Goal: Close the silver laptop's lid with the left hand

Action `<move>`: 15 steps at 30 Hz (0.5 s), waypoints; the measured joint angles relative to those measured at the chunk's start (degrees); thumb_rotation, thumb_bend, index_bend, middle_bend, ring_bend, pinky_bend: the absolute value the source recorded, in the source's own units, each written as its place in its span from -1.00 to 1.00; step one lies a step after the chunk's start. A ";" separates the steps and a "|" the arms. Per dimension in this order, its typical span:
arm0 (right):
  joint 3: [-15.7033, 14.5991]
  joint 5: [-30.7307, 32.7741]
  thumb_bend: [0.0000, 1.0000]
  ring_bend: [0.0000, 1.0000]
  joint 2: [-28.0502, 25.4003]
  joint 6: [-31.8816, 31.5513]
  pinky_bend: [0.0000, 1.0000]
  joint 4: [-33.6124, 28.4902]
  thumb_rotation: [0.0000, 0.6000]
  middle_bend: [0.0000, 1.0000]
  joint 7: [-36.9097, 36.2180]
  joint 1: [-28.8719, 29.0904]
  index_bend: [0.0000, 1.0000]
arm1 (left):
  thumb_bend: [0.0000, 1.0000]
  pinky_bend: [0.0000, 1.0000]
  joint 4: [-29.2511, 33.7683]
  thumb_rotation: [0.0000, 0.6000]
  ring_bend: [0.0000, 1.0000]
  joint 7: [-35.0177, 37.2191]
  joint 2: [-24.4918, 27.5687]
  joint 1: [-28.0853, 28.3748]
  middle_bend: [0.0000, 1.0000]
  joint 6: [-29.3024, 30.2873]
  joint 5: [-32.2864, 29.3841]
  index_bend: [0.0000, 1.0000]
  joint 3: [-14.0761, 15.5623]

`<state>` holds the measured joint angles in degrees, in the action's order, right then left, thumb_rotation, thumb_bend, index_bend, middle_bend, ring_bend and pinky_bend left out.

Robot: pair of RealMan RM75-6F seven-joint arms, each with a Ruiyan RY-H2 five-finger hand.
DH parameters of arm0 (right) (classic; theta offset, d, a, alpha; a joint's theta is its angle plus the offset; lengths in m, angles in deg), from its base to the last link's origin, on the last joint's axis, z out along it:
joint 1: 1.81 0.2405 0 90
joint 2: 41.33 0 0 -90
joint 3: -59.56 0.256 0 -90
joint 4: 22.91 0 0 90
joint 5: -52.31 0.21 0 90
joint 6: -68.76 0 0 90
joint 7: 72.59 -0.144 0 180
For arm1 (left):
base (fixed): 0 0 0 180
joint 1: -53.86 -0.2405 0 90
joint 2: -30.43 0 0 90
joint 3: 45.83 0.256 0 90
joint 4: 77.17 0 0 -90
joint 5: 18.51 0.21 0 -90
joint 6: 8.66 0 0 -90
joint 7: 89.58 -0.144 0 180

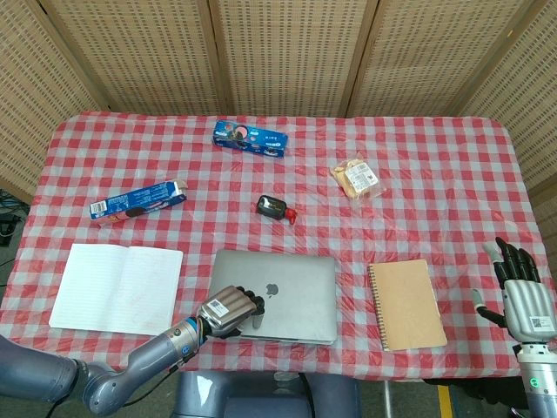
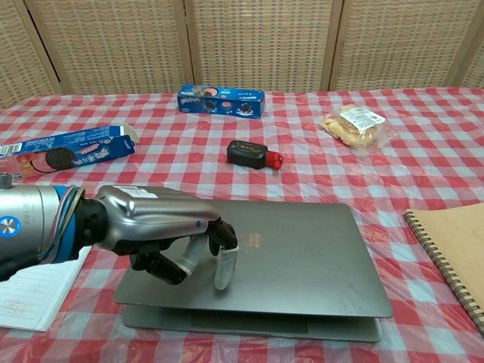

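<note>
Pretty much there: the silver laptop (image 2: 295,253) sits at the near edge of the bench (image 1: 418,148), lid almost flat with just a thin gap at the front. The left robot hand (image 2: 170,234) holds nothing, fingertips (image 2: 224,272) pressing on the lid. Right robot hand (image 1: 522,292) idles off the bench's right edge, fingers apart. One last push should shut it.

My left hand (image 2: 170,238) sits low at lower left, fingers curled downward, fingertips (image 2: 224,276) pressing. My right hand (image 1: 520,292) stands upright at lower right, fingers spread.
</note>
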<state>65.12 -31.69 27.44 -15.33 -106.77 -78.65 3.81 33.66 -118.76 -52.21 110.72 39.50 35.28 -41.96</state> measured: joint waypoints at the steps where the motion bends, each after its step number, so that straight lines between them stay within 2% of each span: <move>1: 0.02 0.08 0.18 -1.00 -0.02 0.04 -1.00 0.03 1.00 -1.00 -0.05 -0.01 -1.00 | 1.00 -0.37 -0.43 1.00 -0.45 -0.30 -0.39 -0.05 -0.41 -0.02 -0.09 -0.05 0.28; 11: 0.00 0.07 0.18 -1.00 0.08 0.18 -1.00 0.17 1.00 -1.00 0.05 0.04 -1.00 | 1.00 -0.38 -3.04 1.00 -0.45 -2.20 -2.80 -0.56 -0.41 0.05 -1.25 -0.08 2.08; 15: -0.03 -0.14 0.18 -1.00 0.15 -0.06 -1.00 0.03 1.00 -1.00 0.37 0.02 -1.00 | 1.00 -0.44 -2.90 1.00 -0.49 -2.27 -2.78 -0.99 -0.51 1.04 -0.59 -0.19 1.97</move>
<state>65.09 -31.83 27.59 -15.40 -106.74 -78.28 3.83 30.76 -121.02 -54.99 109.72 40.53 34.69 -39.99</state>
